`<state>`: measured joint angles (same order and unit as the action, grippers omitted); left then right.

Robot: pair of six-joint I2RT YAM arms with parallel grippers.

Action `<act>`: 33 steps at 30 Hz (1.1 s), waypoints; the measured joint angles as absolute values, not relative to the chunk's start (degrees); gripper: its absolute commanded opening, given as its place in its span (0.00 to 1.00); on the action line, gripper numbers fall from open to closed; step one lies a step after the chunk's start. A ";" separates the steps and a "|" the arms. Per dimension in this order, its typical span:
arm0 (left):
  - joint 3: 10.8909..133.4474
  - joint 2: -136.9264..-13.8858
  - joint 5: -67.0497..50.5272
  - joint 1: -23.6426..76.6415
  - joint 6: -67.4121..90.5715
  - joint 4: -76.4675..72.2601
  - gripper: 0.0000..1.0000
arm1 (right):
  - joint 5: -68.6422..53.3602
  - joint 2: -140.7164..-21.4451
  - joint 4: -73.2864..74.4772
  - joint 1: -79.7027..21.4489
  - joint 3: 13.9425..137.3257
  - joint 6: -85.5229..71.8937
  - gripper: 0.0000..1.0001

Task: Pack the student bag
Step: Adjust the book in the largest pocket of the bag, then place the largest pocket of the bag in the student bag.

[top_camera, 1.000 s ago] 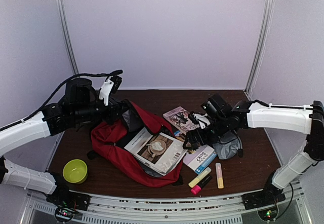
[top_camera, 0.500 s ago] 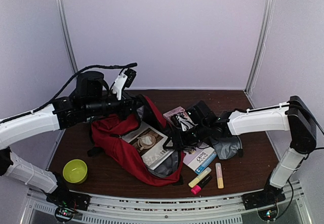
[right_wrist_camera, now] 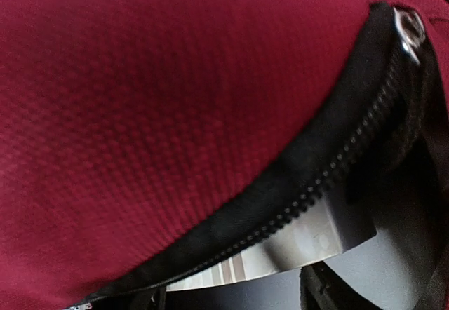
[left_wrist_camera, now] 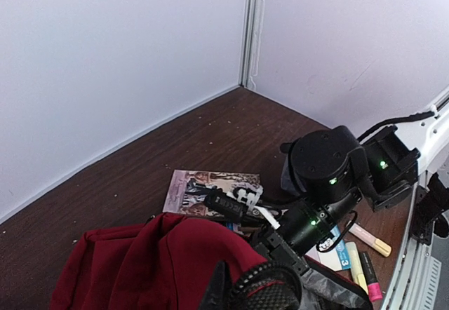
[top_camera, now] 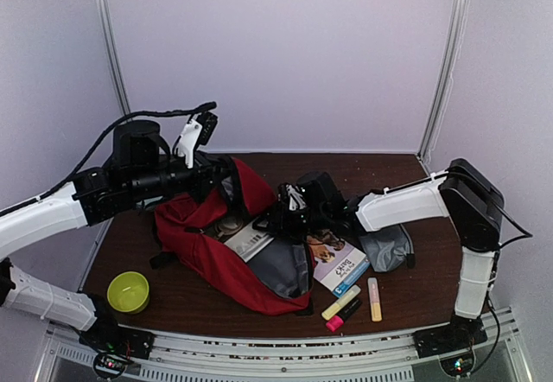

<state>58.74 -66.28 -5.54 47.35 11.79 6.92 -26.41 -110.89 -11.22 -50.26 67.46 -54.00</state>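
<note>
Red student bag hides most of the book.

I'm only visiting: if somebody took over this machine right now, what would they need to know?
Left gripper: shut on the student bag, lifting its upper flap so the mouth is open.
Right gripper: at the bag's mouth by the magazine; grip unclear.
Done: magazine partly inside.
To do: blue booklet, grey pouch and three highlighters lie on the table to the bag's right; a picture book lies behind it.
</note>
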 measured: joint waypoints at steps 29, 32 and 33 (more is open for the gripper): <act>51.00 -62.08 8.91 47.37 12.93 9.45 0.00 | -12.19 -103.11 -3.14 -33.39 54.76 -61.41 0.81; 50.98 -60.80 9.56 47.37 12.25 10.11 0.00 | -9.39 -103.24 -4.95 -32.08 53.17 -64.75 0.81; 50.98 -60.60 9.72 47.37 12.03 10.17 0.00 | -9.08 -103.50 -5.39 -31.68 52.88 -65.52 0.80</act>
<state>50.98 -60.60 9.72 47.37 12.03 10.17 -9.08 -103.50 -5.39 -31.68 52.88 -65.52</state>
